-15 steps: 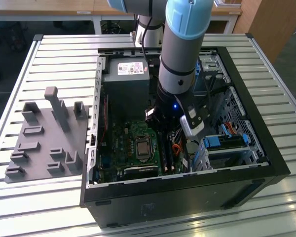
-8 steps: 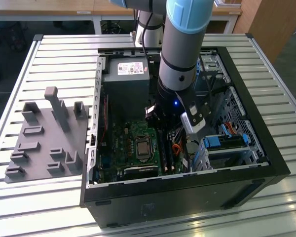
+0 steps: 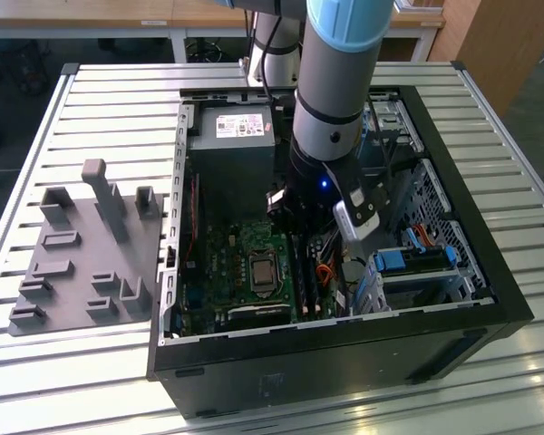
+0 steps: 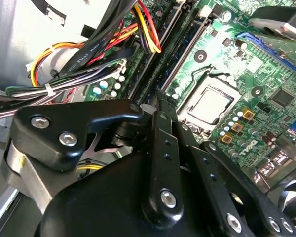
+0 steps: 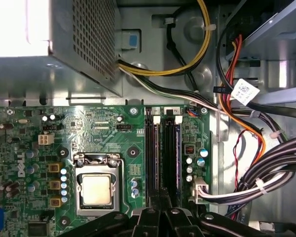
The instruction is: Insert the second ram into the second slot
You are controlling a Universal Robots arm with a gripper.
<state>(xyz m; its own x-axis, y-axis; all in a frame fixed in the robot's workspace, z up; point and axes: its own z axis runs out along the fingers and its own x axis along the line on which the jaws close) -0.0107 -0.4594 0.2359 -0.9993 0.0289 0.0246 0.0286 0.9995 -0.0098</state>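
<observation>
Green circuit board fills the floor of the open computer case (image 3: 344, 353), and I am reaching straight down into it. In the exterior view my arm (image 3: 331, 100) drops from above into the middle of the case, which lies on its side on a slatted metal bench (image 3: 118, 91). A grey fixture plate (image 3: 82, 263) with upright pegs sits on the bench at the exterior view's left, right beside the case.

My hand (image 4: 156, 98) is low over the motherboard (image 5: 113, 133), its black fingers (image 4: 164, 129) drawn narrow so that the tips almost meet. They come down onto the row of long memory slots just beside the processor socket (image 5: 96, 187). The second ram (image 5: 175, 148) stands on edge in those slots, a thin dark-blue stick running away from my fingertips towards the white latches at the far end. It looks upright and level with its neighbour. My tips are at its near end, but I cannot tell whether they pinch the stick or only rest on its top edge, nor whether it is pressed fully home.

On the side of the slots away from the socket, a thick bundle of black and grey cables (image 5: 266, 173) curves past, with red, orange and yellow wires among them. The perforated metal box of the power supply (image 5: 64, 44) sits beyond the motherboard. A bright blue drive bracket (image 3: 408, 261) shows near the case's corner at the exterior view's right.
</observation>
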